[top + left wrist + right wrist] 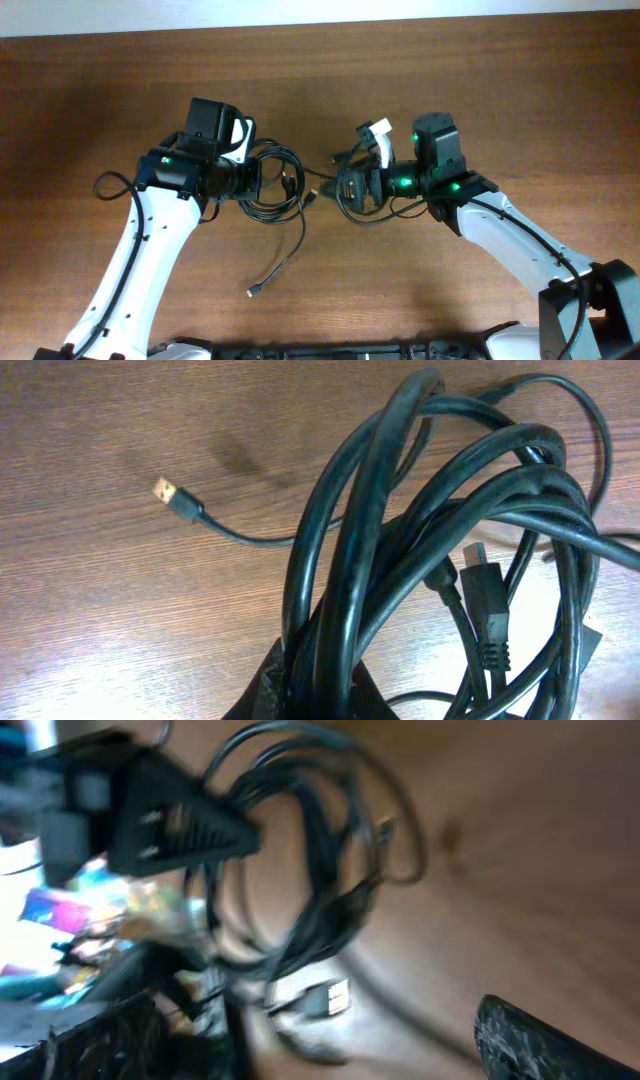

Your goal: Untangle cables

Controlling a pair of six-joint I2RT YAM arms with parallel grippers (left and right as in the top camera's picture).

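The cables lie between my two arms in the overhead view. One coiled bundle (278, 188) of black loops hangs at my left gripper (256, 182), which is shut on several strands (330, 660). A thin tail runs from it to a small plug (251, 292) lower on the table, and the left wrist view shows a USB plug (166, 490) on the wood. The right arm's own wire loops around my right gripper (347, 186). In the blurred right wrist view the fingers (320, 1060) stand wide apart, with a USB plug (335, 998) and loops (300, 870) ahead of them.
The brown wooden table (500, 80) runs to a pale edge at the back. A white tag or clip (378, 132) sits near the right wrist. The arms' own thicker wires loop beside each forearm (110, 183).
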